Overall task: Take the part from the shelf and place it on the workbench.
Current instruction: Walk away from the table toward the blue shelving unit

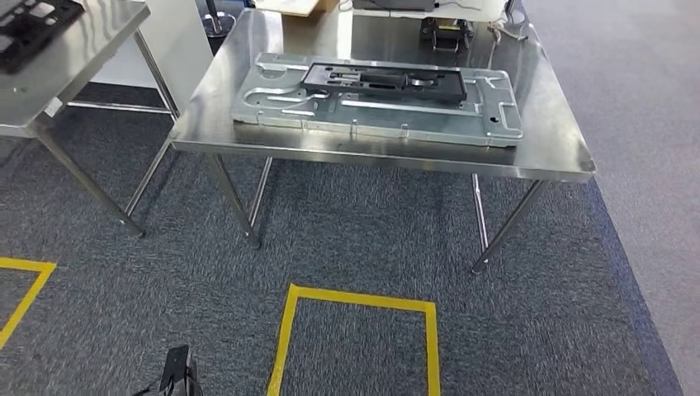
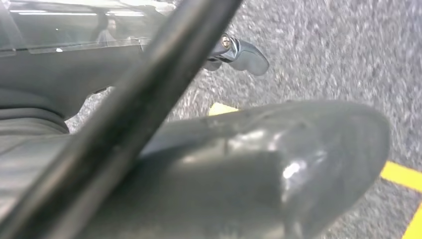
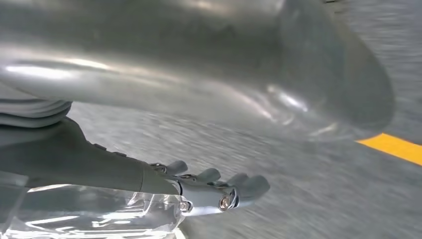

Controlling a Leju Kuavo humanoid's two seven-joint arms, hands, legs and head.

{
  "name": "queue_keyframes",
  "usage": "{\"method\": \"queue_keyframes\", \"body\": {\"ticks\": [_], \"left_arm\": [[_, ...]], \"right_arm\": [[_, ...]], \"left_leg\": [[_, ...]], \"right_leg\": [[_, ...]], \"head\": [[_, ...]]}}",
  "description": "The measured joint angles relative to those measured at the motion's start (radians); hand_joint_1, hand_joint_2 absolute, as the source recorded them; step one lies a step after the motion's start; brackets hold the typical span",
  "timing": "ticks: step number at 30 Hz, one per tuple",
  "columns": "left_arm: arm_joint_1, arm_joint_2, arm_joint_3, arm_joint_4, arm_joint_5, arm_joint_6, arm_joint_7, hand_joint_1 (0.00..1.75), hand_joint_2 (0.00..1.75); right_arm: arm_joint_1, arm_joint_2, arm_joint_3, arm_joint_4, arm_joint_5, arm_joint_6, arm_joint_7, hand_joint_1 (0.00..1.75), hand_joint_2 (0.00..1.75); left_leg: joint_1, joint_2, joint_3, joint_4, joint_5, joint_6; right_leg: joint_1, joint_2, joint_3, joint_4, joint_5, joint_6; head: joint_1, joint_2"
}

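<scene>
One black part [image 1: 382, 82] lies lengthwise across the grey plate [image 1: 495, 124] on the workbench [image 1: 561, 157], well ahead of you. Your right hand [image 3: 199, 188] hangs spread and empty over the carpet [image 1: 371, 231]. Your left hand [image 2: 239, 169] is open and empty.

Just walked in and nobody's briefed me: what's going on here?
The robot faces a steel workbench where a metal plate lies with a black part on top. The left hand is open and empty. The right hand hangs over the carpet; it is empty.
</scene>
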Motion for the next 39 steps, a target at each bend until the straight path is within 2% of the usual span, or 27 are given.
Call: {"method": "queue_keyframes", "body": {"ticks": [2, 3, 4, 5, 6, 7, 8, 9, 10, 12, 14, 16, 18, 19, 20, 22, 24, 25, 27, 29, 31, 33, 34, 35, 36, 38, 39], "left_arm": [[0.002, 0.0, -0.003, 0.0, -0.001, 0.0, 0.001, 0.0, 0.0], [0.003, 0.0, -0.004, 0.0, -0.001, 0.001, 0.002, 0.0, 0.0], [0.005, 0.0, -0.005, 0.0, -0.001, 0.001, 0.003, 0.0, 0.0], [0.007, 0.0, -0.006, 0.0, -0.001, 0.001, 0.004, 0.0, 0.0], [0.009, -0.001, -0.006, 0.0, 0.0, 0.001, 0.005, 0.0, 0.0], [0.009, -0.001, -0.008, 0.0, 0.002, 0.001, 0.005, 0.0, 0.0], [0.008, -0.002, -0.01, 0.0, 0.004, 0.002, 0.007, 0.0, 0.0], [0.007, -0.003, -0.013, 0.0, 0.006, 0.003, 0.009, 0.0, 0.0], [0.007, -0.003, -0.016, 0.0, 0.007, 0.004, 0.012, 0.0, 0.0], [0.008, -0.003, -0.02, 0.0, 0.008, 0.005, 0.018, 0.0, 0.0], [0.012, -0.002, -0.021, 0.0, 0.009, 0.006, 0.024, 0.0, 0.0], [0.012, -0.003, -0.022, 0.0, 0.009, 0.006, 0.027, 0.0, 0.0], [0.013, -0.005, -0.022, 0.0, 0.009, 0.006, 0.029, 0.0, 0.0], [0.014, -0.006, -0.022, 0.0, 0.009, 0.006, 0.029, 0.0, 0.0], [0.016, -0.006, -0.022, 0.0, 0.009, 0.006, 0.029, 0.0, 0.0], [0.015, -0.005, -0.023, 0.0, 0.009, 0.007, 0.03, 0.0, 0.0], [0.011, -0.005, -0.023, 0.0, 0.009, 0.007, 0.03, 0.0, 0.0], [0.009, -0.005, -0.023, 0.0, 0.008, 0.006, 0.031, 0.0, 0.0], [0.01, -0.006, -0.025, 0.0, 0.005, 0.005, 0.034, 0.0, 0.0], [0.01, -0.008, -0.029, 0.0, 0.002, 0.002, 0.039, 0.0, 0.0], [0.007, -0.012, -0.036, 0.0, -0.002, 0.0, 0.047, 0.0, 0.0], [0.007, -0.015, -0.042, 0.0, -0.004, 0.0, 0.055, 0.0, 0.0], [0.01, -0.017, -0.045, 0.0, -0.004, 0.0, 0.06, 0.0, 0.0], [0.013, -0.018, -0.046, 0.0, -0.005, 0.0, 0.064, 0.0, 0.0], [0.015, -0.019, -0.047, 0.0, -0.005, 0.0, 0.068, 0.0, 0.0], [0.017, -0.023, -0.049, 0.0, -0.005, 0.0, 0.07, 0.0, 0.0], [0.016, -0.024, -0.05, 0.0, -0.005, 0.0, 0.071, 0.0, 0.0]], "right_arm": [[0.007, -0.005, -0.016, 0.007, -0.004, 0.005, 0.021, 0.0, 0.0], [0.009, -0.009, -0.023, 0.01, -0.005, 0.006, 0.025, 0.0, 0.0], [0.01, -0.011, -0.029, 0.011, -0.005, 0.006, 0.031, 0.0, 0.0], [0.01, -0.013, -0.034, 0.013, -0.005, 0.009, 0.042, 0.0, 0.0], [0.01, -0.015, -0.038, 0.014, -0.004, 0.012, 0.059, 0.0, 0.0], [0.01, -0.015, -0.042, 0.014, -0.003, 0.017, 0.082, 0.0, 0.0], [0.011, -0.016, -0.045, 0.016, -0.001, 0.022, 0.107, 0.0, 0.0], [0.012, -0.016, -0.047, 0.018, 0.001, 0.028, 0.129, 0.0, 0.0], [0.012, -0.016, -0.048, 0.019, 0.004, 0.035, 0.149, 0.0, 0.0], [0.014, -0.015, -0.05, 0.022, 0.009, 0.059, 0.174, 0.0, 0.0], [0.016, -0.013, -0.05, 0.024, 0.012, 0.084, 0.184, 0.0, 0.0], [0.019, -0.012, -0.05, 0.026, 0.013, 0.095, 0.188, 0.0, 0.0], [0.021, -0.012, -0.05, 0.027, 0.014, 0.099, 0.189, 0.0, 0.0], [0.021, -0.012, -0.05, 0.027, 0.014, 0.1, 0.189, 0.0, 0.0], [0.021, -0.012, -0.05, 0.027, 0.014, 0.101, 0.189, 0.0, 0.0], [0.02, -0.011, -0.05, 0.027, 0.014, 0.102, 0.189, 0.0, 0.0], [0.02, -0.01, -0.05, 0.028, 0.018, 0.11, 0.189, 0.0, 0.0], [0.019, -0.009, -0.05, 0.028, 0.023, 0.12, 0.189, 0.0, 0.0], [0.015, -0.008, -0.048, 0.028, 0.039, 0.144, 0.189, 0.0, 0.0], [0.011, -0.006, -0.043, 0.028, 0.062, 0.164, 0.189, 0.0, 0.0], [0.013, -0.002, -0.033, 0.029, 0.085, 0.179, 0.189, 0.0, 0.0], [0.014, 0.004, -0.022, 0.032, 0.101, 0.193, 0.191, 0.0, 0.0], [0.015, 0.006, -0.017, 0.033, 0.107, 0.201, 0.195, 0.0, 0.0], [0.015, 0.007, -0.013, 0.033, 0.113, 0.208, 0.2, 0.0, 0.0], [0.015, 0.009, -0.009, 0.034, 0.117, 0.212, 0.205, 0.0, 0.0], [0.016, 0.011, -0.003, 0.034, 0.122, 0.217, 0.211, 0.0, 0.0], [0.016, 0.011, -0.001, 0.035, 0.123, 0.22, 0.213, 0.0, 0.0]], "left_leg": [[0.0, -0.007, -0.024, 0.001, 0.021, 0.004], [0.0, -0.012, -0.037, 0.002, 0.031, 0.002], [0.001, -0.016, -0.05, 0.004, 0.04, -0.001], [0.002, -0.022, -0.063, 0.007, 0.049, -0.006], [0.004, -0.029, -0.075, 0.011, 0.056, -0.011], [0.006, -0.036, -0.087, 0.018, 0.06, -0.016], [0.006, -0.043, -0.098, 0.026, 0.064, -0.022], [0.006, -0.05, -0.107, 0.034, 0.068, -0.029], [0.005, -0.057, -0.114, 0.039, 0.072, -0.036], [0.006, -0.07, -0.125, 0.045, 0.08, -0.05], [0.008, -0.052, -0.144, 0.081, 0.053, -0.06], [0.01, -0.021, -0.188, 0.19, -0.019, -0.067], [0.011, -0.009, -0.228, 0.312, -0.077, -0.072], [0.011, -0.007, -0.228, 0.335, -0.081, -0.072], [0.011, -0.004, -0.207, 0.318, -0.068, -0.071], [0.009, 0.021, -0.12, 0.192, -0.021, -0.062], [-0.001, 0.055, -0.05, 0.078, -0.001, -0.047], [-0.006, 0.064, -0.038, 0.052, -0.002, -0.04], [-0.007, 0.051, -0.041, 0.04, 0.003, -0.027], [0.0, 0.033, -0.042, 0.027, 0.015, -0.012], [0.002, 0.015, -0.048, 0.021, 0.026, 0.0], [0.0, -0.005, -0.057, 0.024, 0.031, 0.004], [-0.001, -0.017, -0.061, 0.026, 0.033, 0.004], [-0.001, -0.029, -0.063, 0.029, 0.034, 0.003], [-0.001, -0.042, -0.064, 0.032, 0.034, 0.002], [-0.003, -0.064, -0.069, 0.041, 0.033, -0.004], [-0.003, -0.075, -0.074, 0.045, 0.033, -0.009]], "right_leg": [[-0.003, 0.003, -0.034, 0.122, -0.089, 0.007], [-0.005, 0.004, -0.042, 0.173, -0.106, 0.011], [-0.007, 0.004, -0.037, 0.196, -0.1, 0.015], [-0.01, 0.005, -0.011, 0.182, -0.076, 0.017], [-0.014, 0.013, 0.031, 0.134, -0.05, 0.019], [-0.018, 0.033, 0.085, 0.066, -0.037, 0.02], [-0.02, 0.055, 0.133, -0.001, -0.036, 0.018], [-0.021, 0.072, 0.164, -0.049, -0.045, 0.014], [-0.02, 0.082, 0.18, -0.076, -0.056, 0.01], [-0.018, 0.063, 0.178, -0.083, -0.059, -0.005], [-0.018, 0.038, 0.173, -0.084, -0.051, -0.022], [-0.014, 0.011, 0.166, -0.085, -0.044, -0.035], [-0.009, -0.015, 0.157, -0.083, -0.04, -0.041], [-0.006, -0.028, 0.153, -0.081, -0.038, -0.041], [-0.005, -0.04, 0.15, -0.079, -0.038, -0.041], [-0.001, -0.062, 0.148, -0.076, -0.037, -0.04], [0.003, -0.083, 0.149, -0.074, -0.036, -0.033], [0.005, -0.093, 0.15, -0.074, -0.034, -0.029], [0.007, -0.108, 0.151, -0.076, -0.032, -0.017], [0.004, -0.075, 0.143, -0.055, -0.054, -0.005], [-0.001, -0.021, 0.099, 0.04, -0.116, 0.001], [-0.004, -0.002, 0.042, 0.162, -0.169, 0.004], [-0.004, 0.001, 0.027, 0.193, -0.171, 0.005], [-0.004, 0.003, 0.031, 0.184, -0.152, 0.005], [-0.004, 0.007, 0.052, 0.14, -0.118, 0.003], [-0.006, 0.043, 0.113, 0.008, -0.054, -0.004], [-0.007, 0.063, 0.133, -0.038, -0.039, -0.007]], "head": [[0.0, 0.0], [0.0, 0.0], [0.0, 0.0], [0.0, 0.0], [0.0, 0.0], [0.0, 0.0], [0.0, 0.0], [0.0, 0.0], [0.0, 0.0], [0.0, 0.0], [0.0, 0.0], [-0.001, 0.0], [0.0, 0.0], [0.0, 0.0], [0.0, 0.0], [0.0, 0.0], [0.0, 0.0], [0.0, 0.0], [0.0, 0.0], [0.0, 0.0], [0.0, 0.0], [0.0, 0.0], [0.0, 0.0], [0.0, 0.0], [0.0, 0.0], [0.0, 0.0], [0.0, 0.0]]}}
